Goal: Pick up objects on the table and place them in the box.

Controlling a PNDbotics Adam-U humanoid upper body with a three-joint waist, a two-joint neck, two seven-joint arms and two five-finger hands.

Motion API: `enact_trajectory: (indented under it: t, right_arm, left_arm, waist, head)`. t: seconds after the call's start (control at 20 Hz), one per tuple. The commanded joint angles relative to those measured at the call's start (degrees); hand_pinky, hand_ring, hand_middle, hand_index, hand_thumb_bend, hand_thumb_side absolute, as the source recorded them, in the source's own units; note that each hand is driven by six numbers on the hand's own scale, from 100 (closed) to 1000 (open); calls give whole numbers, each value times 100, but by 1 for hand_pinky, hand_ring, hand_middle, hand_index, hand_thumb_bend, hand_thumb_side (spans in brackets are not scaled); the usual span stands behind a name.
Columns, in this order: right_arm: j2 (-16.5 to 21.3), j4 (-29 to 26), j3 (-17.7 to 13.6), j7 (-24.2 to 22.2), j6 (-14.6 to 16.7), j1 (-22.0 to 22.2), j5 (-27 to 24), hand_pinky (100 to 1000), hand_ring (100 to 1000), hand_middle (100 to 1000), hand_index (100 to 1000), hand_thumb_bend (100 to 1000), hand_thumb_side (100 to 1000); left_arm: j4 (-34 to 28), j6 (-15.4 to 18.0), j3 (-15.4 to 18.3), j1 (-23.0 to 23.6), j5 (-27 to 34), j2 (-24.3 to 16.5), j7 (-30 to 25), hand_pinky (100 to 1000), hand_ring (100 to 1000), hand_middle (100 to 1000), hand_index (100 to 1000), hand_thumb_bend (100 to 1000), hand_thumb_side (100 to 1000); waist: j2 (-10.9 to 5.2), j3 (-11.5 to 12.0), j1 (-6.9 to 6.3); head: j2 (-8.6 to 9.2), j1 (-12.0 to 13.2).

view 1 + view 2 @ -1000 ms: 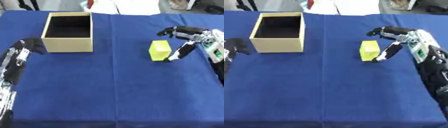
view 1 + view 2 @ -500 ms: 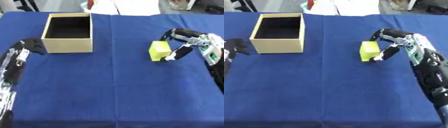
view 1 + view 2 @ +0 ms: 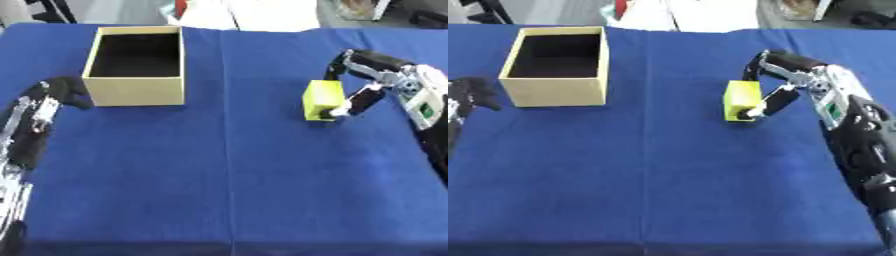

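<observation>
We find the yellow block (image 3: 322,100) standing on the blue table (image 3: 227,170), right of centre, well apart from the open tan box (image 3: 136,65). The right hand (image 3: 372,80) is curled round it: fingers (image 3: 337,67) at its far top edge, thumb (image 3: 354,103) against its near right side. The left hand (image 3: 61,92), near the box's left corner, is open and holds nothing.

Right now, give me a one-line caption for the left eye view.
Right robot hand closes around the yellow block on the blue table; open box waits at far left.
</observation>
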State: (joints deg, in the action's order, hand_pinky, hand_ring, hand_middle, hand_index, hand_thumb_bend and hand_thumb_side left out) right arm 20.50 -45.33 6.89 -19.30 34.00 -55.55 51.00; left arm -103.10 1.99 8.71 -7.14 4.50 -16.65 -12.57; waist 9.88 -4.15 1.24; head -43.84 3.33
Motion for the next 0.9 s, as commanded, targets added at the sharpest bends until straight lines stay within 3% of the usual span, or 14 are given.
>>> enact_trajectory:
  t: [0.05,0.25,0.55,0.9]
  right_arm:
    - [109,-310,57,-17,90,-254,-166,709,752,441,526,579,325]
    - [-25,-549,171,-137,186,-505,-327,710,753,449,533,523,274]
    - [-435,-689,254,-289,239,-889,-321,711,754,460,552,507,260]
    - [-1010,-498,127,-261,186,-1203,-10,711,754,463,560,507,240]
  left_arm:
    - [-82,7,3,-31,39,-105,-20,1000,586,625,775,277,709]
    - [-78,5,-14,-23,47,-115,-34,1000,586,626,775,277,709]
    - [-68,1,-65,-20,71,-127,-80,1000,585,625,775,278,708]
    - [-62,4,-218,-140,134,-128,-223,1000,585,625,775,276,707]
  waist:
    - [-114,1,3]
    - [-145,32,16]
    - [-194,144,43]
    - [-184,479,39]
  head:
    - [-28,-21]
    - [-28,-41]
    - [-28,-86]
    - [-28,-199]
